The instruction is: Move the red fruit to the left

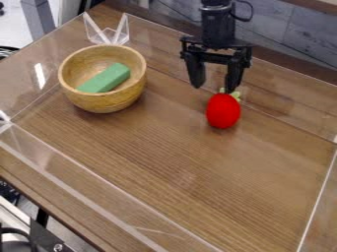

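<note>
We see the gripper (215, 79) spread wide, its 2 fingers apart and pointing down. The red fruit (223, 111) lies on the wooden table (158, 167), just in front of the gripper, and the bowl (102, 79) holding 1 green block (104, 79) sits off to one side of it.

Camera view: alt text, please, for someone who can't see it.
Open black gripper over a wooden table, just behind a red strawberry-like toy with a green top, which it is not holding. At the left, a wooden bowl holds a green block.
</note>
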Robot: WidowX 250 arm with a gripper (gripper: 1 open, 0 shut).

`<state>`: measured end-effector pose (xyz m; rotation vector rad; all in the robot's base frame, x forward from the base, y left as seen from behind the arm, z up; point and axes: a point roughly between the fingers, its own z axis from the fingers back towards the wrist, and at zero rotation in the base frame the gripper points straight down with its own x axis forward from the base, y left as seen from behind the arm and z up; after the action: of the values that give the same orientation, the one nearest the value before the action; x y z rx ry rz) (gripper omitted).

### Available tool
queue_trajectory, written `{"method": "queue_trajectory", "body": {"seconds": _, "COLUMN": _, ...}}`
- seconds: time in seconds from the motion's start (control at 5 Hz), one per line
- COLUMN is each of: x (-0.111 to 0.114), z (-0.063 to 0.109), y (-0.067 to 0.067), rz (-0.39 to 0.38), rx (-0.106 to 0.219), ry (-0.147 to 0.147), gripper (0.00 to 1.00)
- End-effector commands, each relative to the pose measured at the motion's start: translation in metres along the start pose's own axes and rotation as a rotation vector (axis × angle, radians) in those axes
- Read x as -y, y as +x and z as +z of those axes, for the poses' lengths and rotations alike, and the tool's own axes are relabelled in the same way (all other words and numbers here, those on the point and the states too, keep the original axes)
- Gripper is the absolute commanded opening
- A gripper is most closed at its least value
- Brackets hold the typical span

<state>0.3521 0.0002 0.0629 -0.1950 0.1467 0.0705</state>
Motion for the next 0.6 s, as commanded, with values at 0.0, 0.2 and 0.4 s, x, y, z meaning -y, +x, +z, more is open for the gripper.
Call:
{"method": "queue_trajectory", "body": {"seconds": 0.0, "x": 0.0042, "z": 0.0004, "y": 0.0019, "rz": -0.012, "rx": 0.026, "ry": 0.012, "gripper": 1.0}}
{"method": "queue_trajectory", "body": {"seconds": 0.2, "x": 0.0041, "z": -0.006, "y": 0.002, "rz": -0.008, "rx": 0.02, "ry": 0.016, "gripper": 0.0}}
{"method": "queue_trajectory", "body": {"seconds": 0.4, "x": 0.0032, "z": -0.0062, "y": 0.0013, "rz": -0.006, "rx": 0.019, "ry": 0.014, "gripper": 0.0}}
